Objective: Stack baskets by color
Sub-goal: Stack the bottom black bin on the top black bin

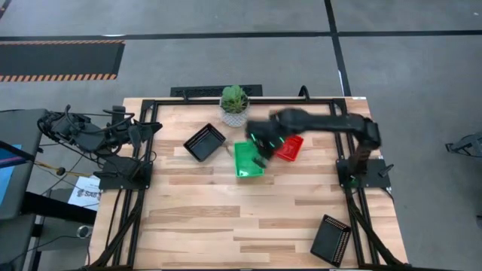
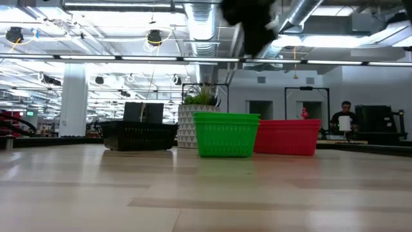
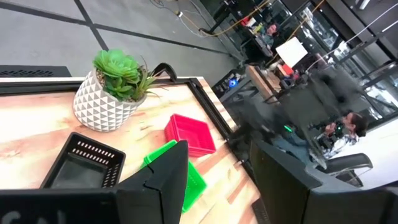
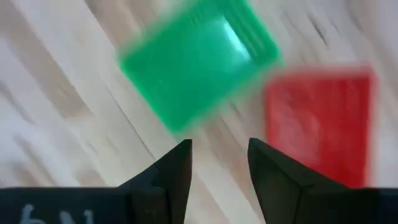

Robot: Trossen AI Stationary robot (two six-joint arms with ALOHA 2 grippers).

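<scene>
The wooden table (image 1: 226, 218) is seen as pale planking in a dark frame, set in a large open hall with ducts and strip lights overhead; a person (image 2: 346, 119) is seated far behind. On it, baskets are spread: a black basket (image 1: 205, 142) near the potted plant (image 1: 234, 104), a green basket (image 1: 249, 159) and a red basket (image 1: 289, 147) just beside each other at the middle, and a second black basket (image 1: 331, 239) well apart at the near right corner. Whether the middle ones are already stacks cannot be told. The baskets are judged light, stiff and thin-walled mesh plastic, likely to slide on the smooth wood and best pinched over one rim wall from above. The right gripper (image 4: 219, 163) is held above the green and red baskets with its fingers parted and nothing between them. The left gripper (image 3: 217, 168) is parked at the table's left edge, partly open and empty. The far black basket is judged the next thing to be fetched.
</scene>
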